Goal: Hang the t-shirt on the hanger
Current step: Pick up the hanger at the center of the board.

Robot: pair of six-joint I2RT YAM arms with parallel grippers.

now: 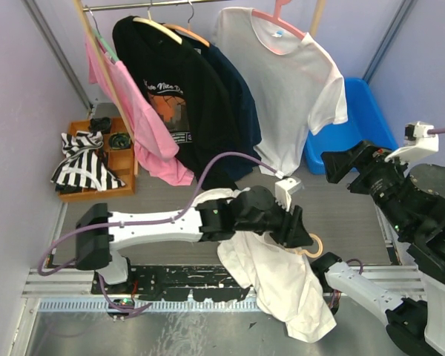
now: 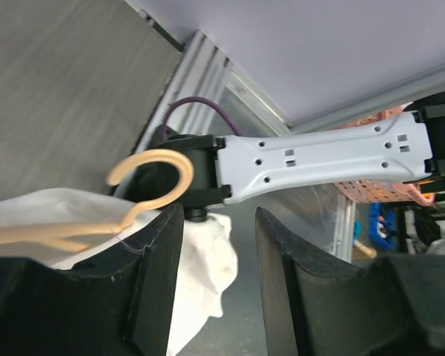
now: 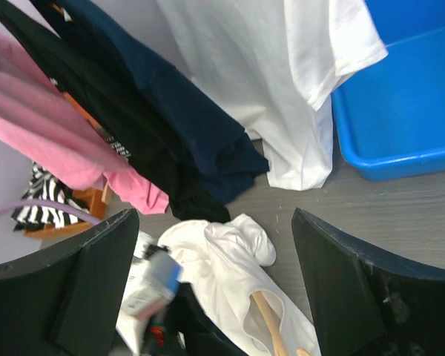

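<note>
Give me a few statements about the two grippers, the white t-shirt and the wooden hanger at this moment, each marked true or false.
1. The right gripper is open, with nothing between its fingers. True.
2. The t-shirt lies inside the blue bin. False: it is crumpled on the table by the left gripper, and part of it hangs over the near edge.
3. The hanger rests against the t-shirt, and its hook shows beside one left finger. True.
4. The hanger hangs from the rail. False: it is down at the t-shirt, next to the left gripper.
5. The left gripper is shut tight. False: its jaws stand apart with a clear gap between them.
</note>
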